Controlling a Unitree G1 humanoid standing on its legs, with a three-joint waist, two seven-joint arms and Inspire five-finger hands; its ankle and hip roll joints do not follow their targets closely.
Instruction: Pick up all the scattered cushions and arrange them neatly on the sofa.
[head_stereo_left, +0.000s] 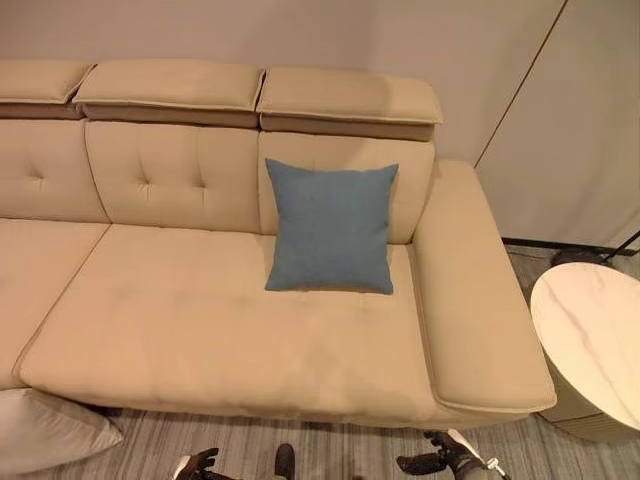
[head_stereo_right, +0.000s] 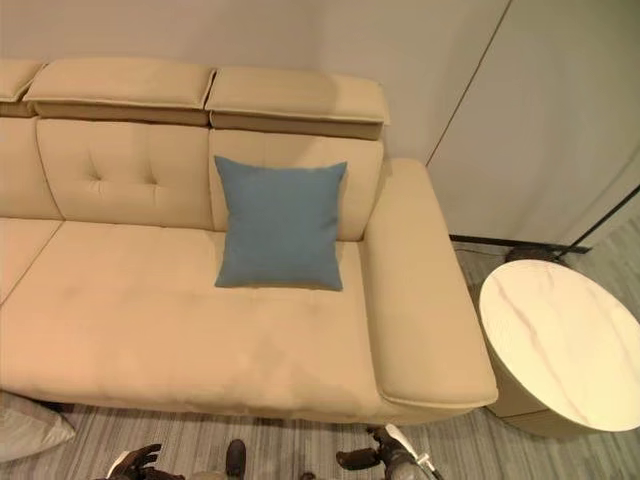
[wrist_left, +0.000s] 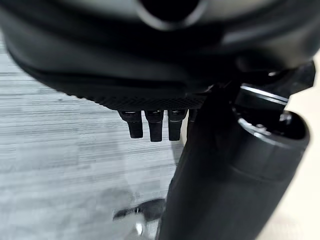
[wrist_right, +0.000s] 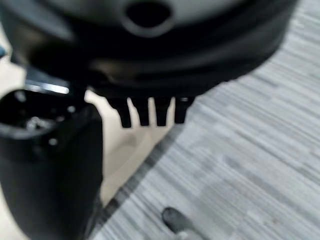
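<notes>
Blue cushion (head_stereo_left: 331, 226) stands upright on sofa (head_stereo_left: 200, 320), leaning on backrest w/ its base on the seat, well beyond both hands' fingers. Grey cushion (head_stereo_left: 45, 430) lies on floor (head_stereo_left: 300, 445) by sofa front, off to the L of the L hand (head_stereo_left: 200, 463). L hand & R hand (head_stereo_left: 425, 463) hang well above floor, fingers (wrist_left: 152, 125) relaxed & straight, holding nothing. Round white table (head_stereo_left: 590, 345) past R hand, beside sofa arm

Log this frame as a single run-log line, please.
blue cushion: upright against sofa backrest | grey cushion: on floor, left | left hand: open, empty | right hand: open, empty
</notes>
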